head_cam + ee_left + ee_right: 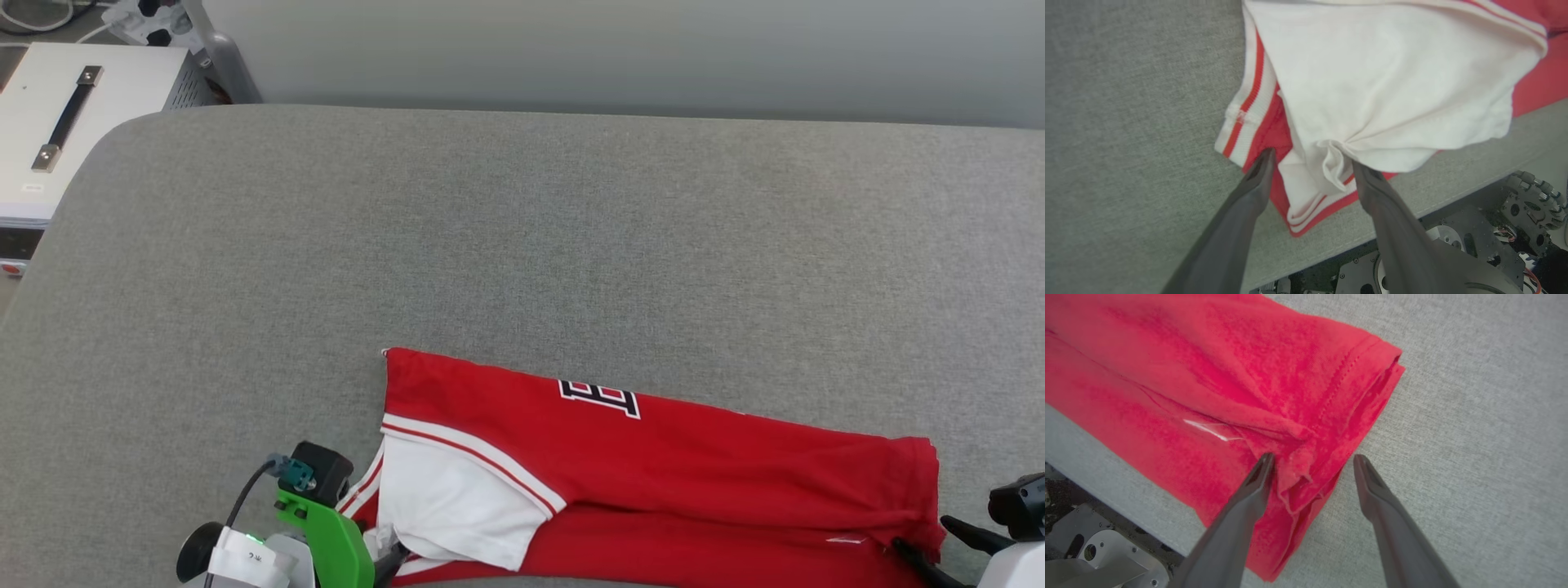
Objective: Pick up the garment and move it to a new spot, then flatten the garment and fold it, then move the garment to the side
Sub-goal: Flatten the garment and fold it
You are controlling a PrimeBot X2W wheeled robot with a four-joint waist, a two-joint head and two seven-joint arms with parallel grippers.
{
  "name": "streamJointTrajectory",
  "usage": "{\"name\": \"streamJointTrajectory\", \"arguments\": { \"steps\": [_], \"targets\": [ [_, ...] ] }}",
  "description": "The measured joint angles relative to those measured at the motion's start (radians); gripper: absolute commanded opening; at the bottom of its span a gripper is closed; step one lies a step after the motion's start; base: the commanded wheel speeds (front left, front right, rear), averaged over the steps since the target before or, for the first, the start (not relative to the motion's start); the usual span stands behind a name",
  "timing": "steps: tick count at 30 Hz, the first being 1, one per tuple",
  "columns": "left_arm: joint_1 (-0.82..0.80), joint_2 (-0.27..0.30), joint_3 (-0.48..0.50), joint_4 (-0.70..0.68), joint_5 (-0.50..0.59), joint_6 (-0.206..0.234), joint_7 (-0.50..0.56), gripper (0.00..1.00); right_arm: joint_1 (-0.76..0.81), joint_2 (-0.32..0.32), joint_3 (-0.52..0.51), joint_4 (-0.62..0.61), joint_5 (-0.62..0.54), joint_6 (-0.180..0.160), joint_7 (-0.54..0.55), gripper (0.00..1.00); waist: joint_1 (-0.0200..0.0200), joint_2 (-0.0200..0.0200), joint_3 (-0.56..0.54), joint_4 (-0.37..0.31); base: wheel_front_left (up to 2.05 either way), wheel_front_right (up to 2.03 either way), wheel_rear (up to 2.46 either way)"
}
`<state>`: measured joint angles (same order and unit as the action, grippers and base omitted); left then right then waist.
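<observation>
The garment (653, 465), a red T-shirt with a white sleeve and part of its black-and-white lettering showing, lies folded lengthwise along the near edge of the grey table (490, 245). My left gripper (392, 563) is at its sleeve end. In the left wrist view this gripper (1312, 157) is open, its fingers straddling a pucker of white sleeve cloth (1392, 81) by the striped trim. My right gripper (939, 547) is at the hem end. The right wrist view has that gripper (1312, 457) open over the bunched red hem corner (1229, 375).
A white case with a black handle (65, 122) and a power strip (147, 20) stand beyond the table's far left corner. A pale wall runs behind the table. My wheeled base (1531, 200) sits just below the table's near edge.
</observation>
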<state>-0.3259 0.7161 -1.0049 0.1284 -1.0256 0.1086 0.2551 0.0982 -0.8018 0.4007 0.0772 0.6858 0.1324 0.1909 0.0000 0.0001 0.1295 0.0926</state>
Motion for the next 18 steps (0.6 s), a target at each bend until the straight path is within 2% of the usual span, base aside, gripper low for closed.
{"name": "streamJointTrajectory", "arguments": {
  "steps": [5, 10, 15, 18],
  "targets": [
    [0.002, -0.007, 0.012, 0.011, -0.005, 0.002, -0.035, 1.00, -0.002, -0.002, -0.004, -0.030, 0.045, 0.000, 0.023, 1.00, 0.0000, 0.0000, -0.037, -0.004, 0.00, 0.00, 0.00],
    [0.017, -0.016, 0.086, -0.033, -0.002, 0.037, -0.183, 1.00, 0.008, 0.009, -0.101, -0.105, 0.136, 0.000, 0.113, 1.00, 0.0000, 0.0000, -0.093, -0.008, 0.00, 0.00, 0.00],
    [0.018, -0.036, 0.142, -0.057, 0.026, 0.057, -0.332, 1.00, 0.045, 0.066, -0.221, -0.135, 0.175, 0.000, 0.222, 1.00, 0.0000, 0.0000, -0.105, -0.005, 0.00, 0.00, 0.00],
    [0.017, -0.057, 0.175, -0.069, 0.067, 0.062, -0.448, 1.00, 0.065, 0.127, -0.311, -0.137, 0.171, 0.000, 0.311, 1.00, 0.0000, 0.0000, -0.099, -0.002, 0.00, 0.00, 0.00]
  ]
}}
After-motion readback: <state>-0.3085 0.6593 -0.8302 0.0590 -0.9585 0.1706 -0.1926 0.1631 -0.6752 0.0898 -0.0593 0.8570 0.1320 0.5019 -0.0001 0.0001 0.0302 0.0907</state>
